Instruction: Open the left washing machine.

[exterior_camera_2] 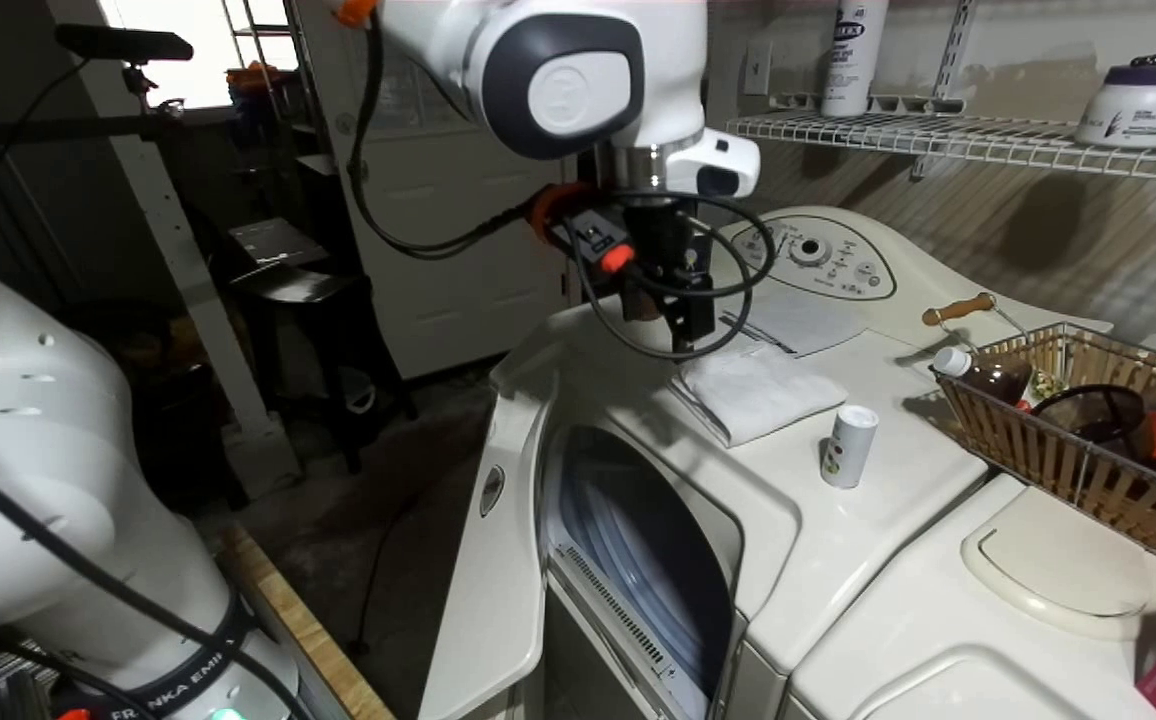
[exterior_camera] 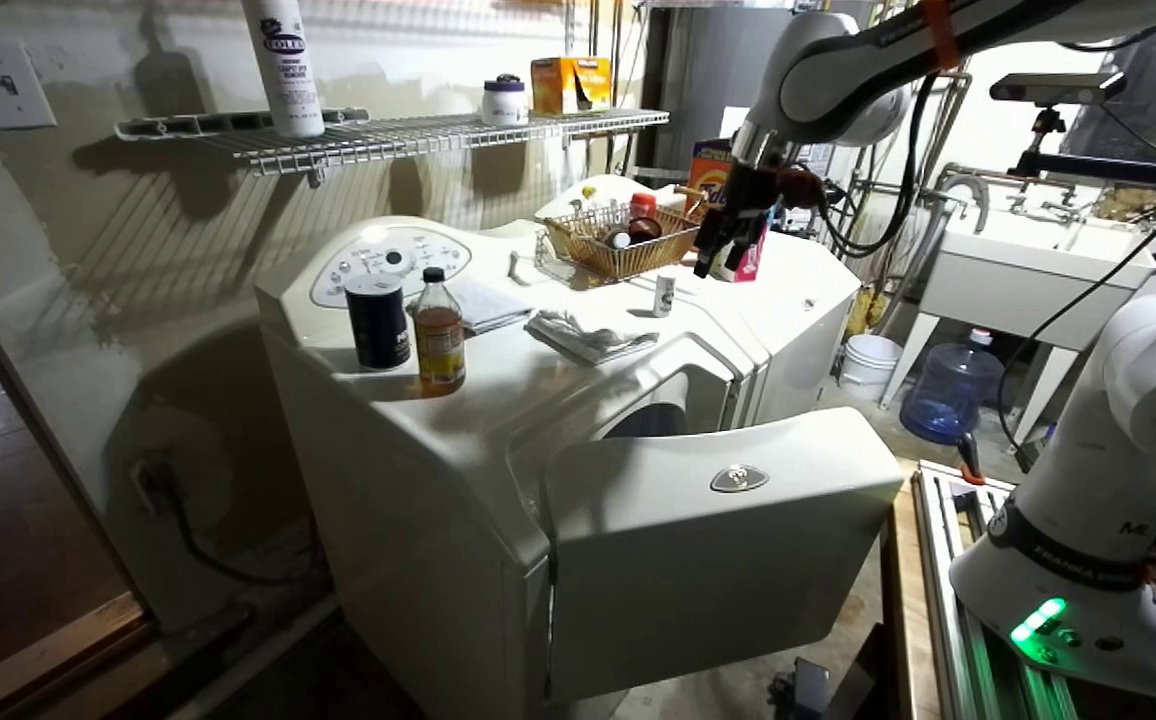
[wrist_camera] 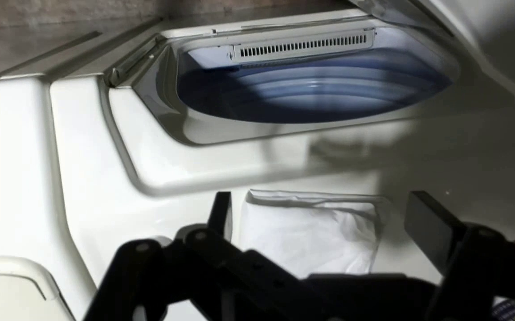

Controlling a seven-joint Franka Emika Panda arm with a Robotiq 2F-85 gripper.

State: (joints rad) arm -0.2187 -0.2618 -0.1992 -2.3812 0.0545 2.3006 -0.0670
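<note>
Fingers nearest the lens in the wrist view, spread wide, nothing gripped. Folded cloth shows in the gap but lies below, on the counter, which is simply the top of the washing machine. Height over the cloth hard to judge.

Washing machine stands beside a second white machine. Door of the former already swung out, hinged by the counter's front corner farther from that neighbour. Drum opening in plain sight.

Key relation: fingers sit inside the counter's front edge; door lies beyond it, up and right in the wrist view. Door's long axis runs outward from the hinge corner, roughly toward the robot's base. One arm only, so no choice of hand.

Judgement: opening done, or nearly. A wider swing would call for passing the front edge, dropping to the door's inner face and pushing away from the drum; else simply lift clear. Free end looks near the wooden bench, so little swing may be left.

Surface: glossy white, likely slick. Bottle and dark canister near the side edge by the hinge; small shaker toward the opposite side edge.

Room: dim, hard shadows. Wire shelf above the back edge; sink well apart.
</note>
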